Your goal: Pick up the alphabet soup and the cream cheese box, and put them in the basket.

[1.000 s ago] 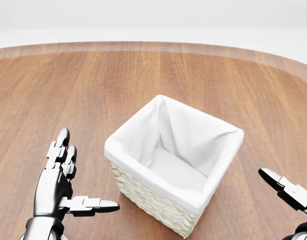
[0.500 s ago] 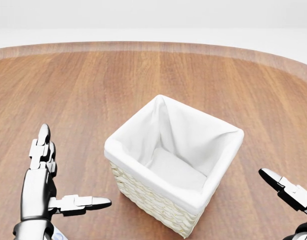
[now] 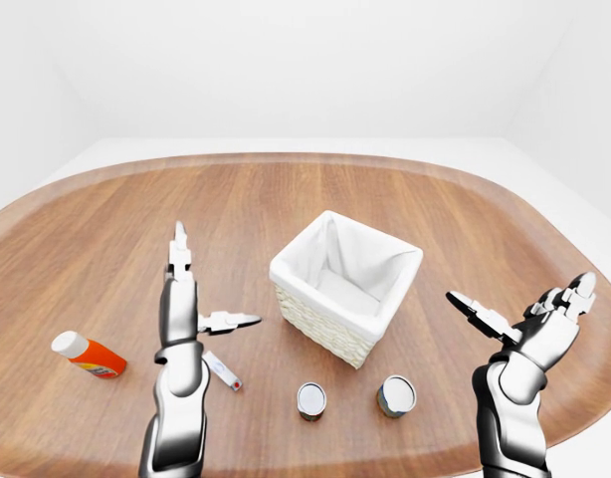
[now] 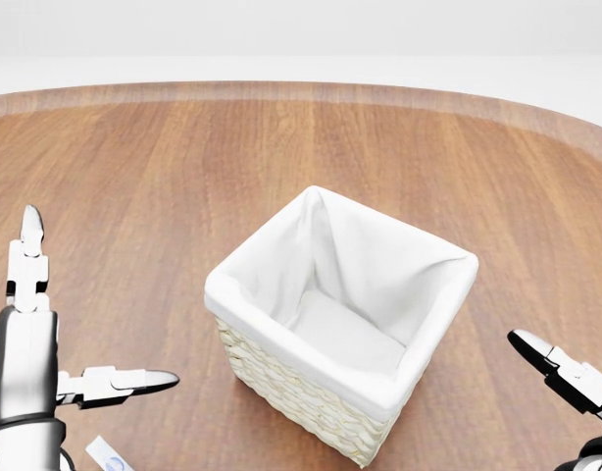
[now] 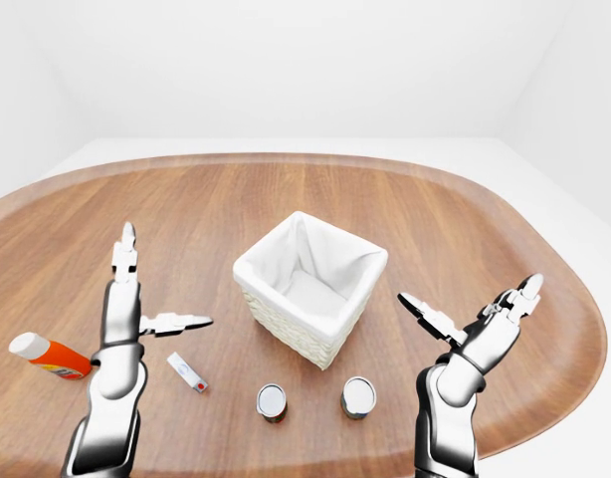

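Both hands empty, fingers spread. Left hand (image 3: 186, 299) raised upright to the basket's left, thumb pointing at it; right hand (image 3: 529, 319) hovers open by the worktop's right edge. Probably a ready pose, nothing grasped yet.

Basket (image 3: 345, 287) sits mid-worktop, empty, white liner open upward so drops go straight in.

Two cans (image 3: 310, 400) (image 3: 396, 395) stand near the worktop's near edge, just below the basket; can't tell which is the alphabet soup. Small flat box (image 5: 187, 371), likely the cream cheese box, lies beside the left arm. Orange bottle (image 3: 88, 355) near the left edge, a distractor.
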### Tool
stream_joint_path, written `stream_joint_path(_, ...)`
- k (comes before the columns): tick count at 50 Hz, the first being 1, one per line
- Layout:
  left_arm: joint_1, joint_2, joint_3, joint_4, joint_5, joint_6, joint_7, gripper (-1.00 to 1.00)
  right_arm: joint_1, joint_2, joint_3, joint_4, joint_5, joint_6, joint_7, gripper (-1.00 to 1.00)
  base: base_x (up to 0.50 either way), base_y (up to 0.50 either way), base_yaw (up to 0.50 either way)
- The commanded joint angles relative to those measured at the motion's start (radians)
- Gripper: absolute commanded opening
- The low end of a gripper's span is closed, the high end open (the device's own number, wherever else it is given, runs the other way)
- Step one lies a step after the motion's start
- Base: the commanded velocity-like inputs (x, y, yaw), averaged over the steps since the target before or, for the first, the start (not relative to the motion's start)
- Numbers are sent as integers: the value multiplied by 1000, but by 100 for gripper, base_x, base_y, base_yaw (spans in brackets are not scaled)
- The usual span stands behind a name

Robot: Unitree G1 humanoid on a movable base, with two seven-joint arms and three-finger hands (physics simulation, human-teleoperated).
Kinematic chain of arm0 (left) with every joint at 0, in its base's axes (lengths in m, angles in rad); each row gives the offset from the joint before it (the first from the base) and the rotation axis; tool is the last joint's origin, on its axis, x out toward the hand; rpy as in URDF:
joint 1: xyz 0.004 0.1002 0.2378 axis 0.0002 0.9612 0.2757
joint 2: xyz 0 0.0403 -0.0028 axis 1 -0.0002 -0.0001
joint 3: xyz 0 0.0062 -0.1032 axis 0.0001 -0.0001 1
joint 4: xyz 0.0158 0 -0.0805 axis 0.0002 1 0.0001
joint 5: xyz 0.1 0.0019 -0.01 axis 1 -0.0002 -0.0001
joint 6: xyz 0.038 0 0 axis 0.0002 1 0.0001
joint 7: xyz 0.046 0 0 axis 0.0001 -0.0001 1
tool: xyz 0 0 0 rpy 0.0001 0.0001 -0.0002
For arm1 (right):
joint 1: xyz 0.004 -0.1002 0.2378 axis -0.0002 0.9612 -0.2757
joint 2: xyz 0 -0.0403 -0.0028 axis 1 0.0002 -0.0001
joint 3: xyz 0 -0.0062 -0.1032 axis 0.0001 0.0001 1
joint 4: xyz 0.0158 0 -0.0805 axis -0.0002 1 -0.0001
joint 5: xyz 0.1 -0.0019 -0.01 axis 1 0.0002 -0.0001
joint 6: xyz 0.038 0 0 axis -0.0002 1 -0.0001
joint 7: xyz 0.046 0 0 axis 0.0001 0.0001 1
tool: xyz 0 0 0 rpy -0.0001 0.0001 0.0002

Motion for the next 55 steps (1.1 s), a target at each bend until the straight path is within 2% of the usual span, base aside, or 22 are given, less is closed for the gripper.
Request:
stream_joint_path(1, -1, 22, 15, -45, 217, 0, 33, 100, -2, -2, -2, 1, 4, 0, 0, 100, 0, 0, 0)
stream_joint_path(9, -9, 28, 11, -102, 402, 0, 15, 100, -2, -2, -1, 5, 5, 0, 0, 100, 0, 0, 0)
stream_joint_path(14, -18, 26, 13, -105, 462, 0, 6, 100, -5, -3, 0, 10, 6, 0, 0, 100, 0, 0, 0)
stream_joint_path(15, -19, 41, 0, -102, 533, 0, 22, 100, -6, -4, 1, 10, 5, 2, 0, 100, 0, 0, 0)
stream_joint_path(19, -18, 48, -18, -101, 677, 0, 29, 100, -5, -4, 1, 7, 5, 4, 0, 100, 0, 0, 0)
stream_joint_path(22, -15, 43, -18, -100, 752, 0, 32, 100, -5, -4, 0, 4, 6, 9, 0, 100, 0, 0, 0)
stream_joint_path(24, -10, 44, -20, -104, 786, 0, 49, 100, -7, -5, -1, 13, 7, 2, 0, 100, 0, 0, 0)
stream_joint_path(25, -5, 50, -26, -118, 834, 0, 40, 100, -5, -5, 0, 8, 7, 6, 0, 100, 0, 0, 0)
stream_joint_path(31, -14, 56, -17, -141, 952, 0, 11, 100, -6, -4, -1, 9, 5, 5, 0, 100, 0, 0, 0)
stream_joint_path(35, -2, 41, -28, -129, 988, 0, 11, 100, -7, -5, -1, 14, 4, 7, 0, 100, 0, 0, 0)
stream_joint_path(42, 6, 58, -50, -88, 1119, 0, 67, 100, -6, -5, -1, 7, 3, 13, 0, 100, 0, 0, 0)
stream_joint_path(46, 14, 55, -51, -73, 1129, -3, 86, 100, -8, -5, -1, 14, 1, 13, 0, 100, 0, 0, 0)
stream_joint_path(48, 17, 51, -52, -69, 1127, -4, 96, 100, -4, -4, 1, -1, 1, 22, 0, 100, 0, 0, 0)
stream_joint_path(55, 19, 58, -52, -58, 1130, -15, 115, 100, -4, -3, 2, 11, -10, 9, 0, 100, 0, 0, 0)
